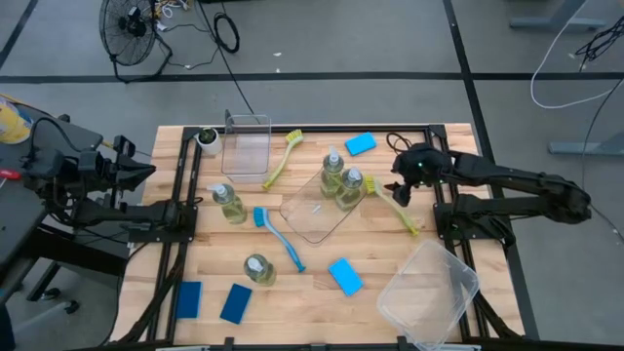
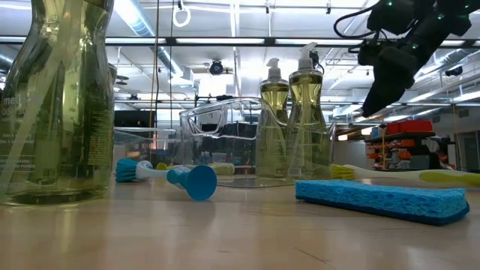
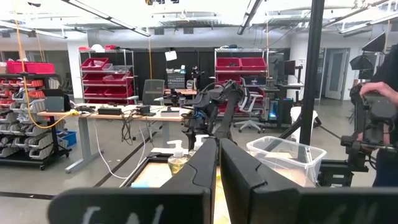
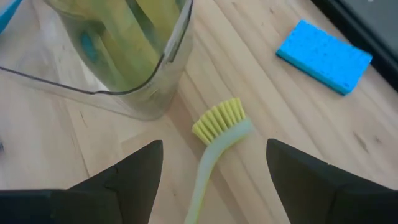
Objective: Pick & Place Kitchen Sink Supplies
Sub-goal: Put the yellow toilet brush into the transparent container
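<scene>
The right gripper hangs spread wide over the yellow-green brush, right of centre in the high view beside the tray; light, stiff, slick plastic, best pinched mid-handle; left gripper closed

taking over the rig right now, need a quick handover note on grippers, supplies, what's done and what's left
Right gripper: open, above the yellow-green brush beside the tray; nothing held.
Left gripper: shut, empty, parked off the table's left edge.
Two bottles stand on the tray; two more on the table.
Sponges: one at the far edge, one near the big bin, two at the near left.
Second yellow-green brush by the small bin; blue brush mid-table.
Done: two bottles in the tray; other bins empty. Left: the other two bottles, brushes and sponges.
</scene>
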Controlling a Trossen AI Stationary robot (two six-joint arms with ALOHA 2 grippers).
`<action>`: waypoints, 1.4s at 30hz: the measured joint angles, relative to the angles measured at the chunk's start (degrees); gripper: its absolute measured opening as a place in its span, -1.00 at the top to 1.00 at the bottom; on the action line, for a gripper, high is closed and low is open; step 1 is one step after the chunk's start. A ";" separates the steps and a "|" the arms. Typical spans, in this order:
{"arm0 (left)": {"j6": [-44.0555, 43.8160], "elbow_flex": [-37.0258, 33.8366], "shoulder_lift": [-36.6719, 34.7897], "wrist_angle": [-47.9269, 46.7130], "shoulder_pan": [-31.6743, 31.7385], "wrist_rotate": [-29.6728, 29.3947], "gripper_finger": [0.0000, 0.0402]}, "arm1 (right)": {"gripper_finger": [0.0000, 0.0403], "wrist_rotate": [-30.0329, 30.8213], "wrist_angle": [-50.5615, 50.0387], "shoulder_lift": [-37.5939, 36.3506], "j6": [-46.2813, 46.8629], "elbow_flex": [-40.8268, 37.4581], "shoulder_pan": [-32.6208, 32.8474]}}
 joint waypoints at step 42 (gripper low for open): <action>0.00 0.00 0.02 0.00 -0.02 0.00 0.87 | -0.42 3.89 -2.34 9.09 7.71 0.00 -0.09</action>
